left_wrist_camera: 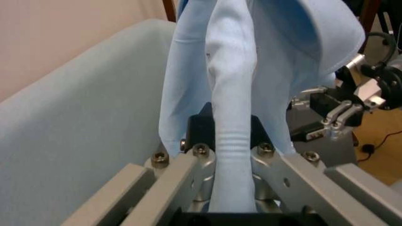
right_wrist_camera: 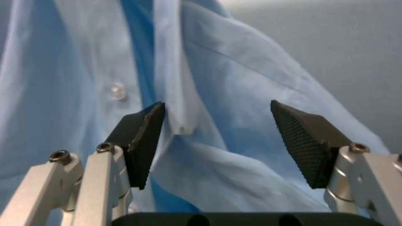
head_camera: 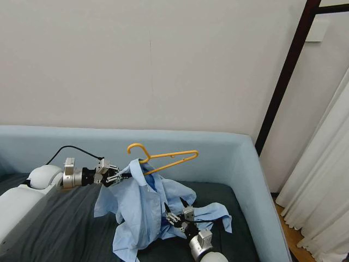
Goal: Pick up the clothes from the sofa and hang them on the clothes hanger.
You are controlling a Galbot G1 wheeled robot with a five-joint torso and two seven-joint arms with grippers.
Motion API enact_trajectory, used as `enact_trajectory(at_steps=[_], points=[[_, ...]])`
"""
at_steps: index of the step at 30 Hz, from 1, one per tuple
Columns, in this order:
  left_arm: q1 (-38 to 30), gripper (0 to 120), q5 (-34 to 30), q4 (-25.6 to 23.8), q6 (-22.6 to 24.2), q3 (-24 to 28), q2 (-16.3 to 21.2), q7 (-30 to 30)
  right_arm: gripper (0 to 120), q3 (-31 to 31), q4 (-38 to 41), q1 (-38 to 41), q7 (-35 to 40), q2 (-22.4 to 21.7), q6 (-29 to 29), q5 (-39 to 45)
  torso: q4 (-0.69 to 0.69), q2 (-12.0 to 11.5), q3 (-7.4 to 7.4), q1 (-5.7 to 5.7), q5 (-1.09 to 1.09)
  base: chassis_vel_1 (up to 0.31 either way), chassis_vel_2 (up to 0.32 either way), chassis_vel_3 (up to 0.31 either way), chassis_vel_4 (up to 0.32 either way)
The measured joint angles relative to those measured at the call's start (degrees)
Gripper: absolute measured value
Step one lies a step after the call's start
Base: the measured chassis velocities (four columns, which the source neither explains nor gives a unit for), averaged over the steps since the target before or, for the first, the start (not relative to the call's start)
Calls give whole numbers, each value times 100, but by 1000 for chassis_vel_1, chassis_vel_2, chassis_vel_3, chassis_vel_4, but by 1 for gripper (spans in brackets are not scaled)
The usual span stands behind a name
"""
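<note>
Gripping a bunched fold of the light blue button-up shirt (head_camera: pixel 139 213) near its collar with the left gripper (head_camera: pixel 121 177), clamped tight on the cloth. Holding it up off the dark grey seat of the pale blue upholstered sofa (head_camera: pixel 54 142), tails trailing onto the cushion. Showing the yellow plastic hanger (head_camera: pixel 169 158) poking out above the collar, one arm clear of the fabric. Hovering the right gripper (right_wrist_camera: pixel 217 122) low at the shirt front, fingers spread wide apart, black pads (right_wrist_camera: pixel 146 136) flanking a loose fold of the shirt.

no readable text, labels, brands, numbers, signs anywhere
</note>
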Motion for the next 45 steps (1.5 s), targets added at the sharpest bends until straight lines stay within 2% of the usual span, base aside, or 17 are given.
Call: enact_trajectory(at_steps=[6, 10, 11, 16, 17, 21, 31, 37, 40, 41, 44, 45], points=[[2, 3, -1, 0, -4, 0, -25, 0, 60, -76, -49, 51, -39, 62, -145, -16, 0, 0, 0, 0, 0, 0, 0, 0, 0], [1, 3, 3, 20, -17, -4, -36, -2, 42, -122, -89, 79, -46, 89, -224, -8, 0, 0, 0, 0, 0, 0, 0, 0, 0], [1, 3, 3, 20, -17, -4, -36, -2, 42, -122, -89, 79, -46, 89, -224, -8, 0, 0, 0, 0, 0, 0, 0, 0, 0], [-3, 3, 13, 81, -65, -9, -48, -7, 19, -127, -12, 20, -113, 7, -299, 67, 0, 0, 0, 0, 0, 0, 0, 0, 0], [-3, 3, 13, 81, -65, -9, -48, -7, 19, -127, -12, 20, -113, 7, -299, 67, 0, 0, 0, 0, 0, 0, 0, 0, 0], [-15, 3, 13, 91, -73, -10, -64, -11, 3, -87, 81, -38, -233, -93, -320, 119, 0, 0, 0, 0, 0, 0, 0, 0, 0], [-10, 3, 1, 91, -100, -21, -85, -19, 0, 327, 319, -56, -411, -288, -341, 476, 0, 0, 0, 0, 1, 0, 0, 0, 0], [-38, 3, -124, 127, -200, -21, -180, -65, 0, 894, 670, 7, -1215, -805, -451, 1038, 0, 0, 0, 0, 2, 0, 0, 0, 0], [-58, 3, -251, 153, -272, -3, -264, -49, 0, 1351, 972, 162, -1673, -1351, -1078, 1772, -1, 0, 0, 0, 1, 0, 0, 0, 0], [-58, 3, -251, 153, -272, -3, -264, -49, 0, 1351, 972, 162, -1673, -1351, -1078, 1772, -1, 0, 0, 0, 1, 0, 0, 0, 0], [-90, 3, -269, 193, -335, 18, -348, 63, 0, 1774, 1038, 462, -1962, -1726, -1822, 2479, -1, 0, 0, 0, 1, 0, 0, 0, 0], [-90, 3, -269, 193, -335, 18, -348, 63, 0, 1774, 1038, 462, -1962, -1726, -1822, 2479, -1, 0, 0, 0, 1, 0, 0, 0, 0]])
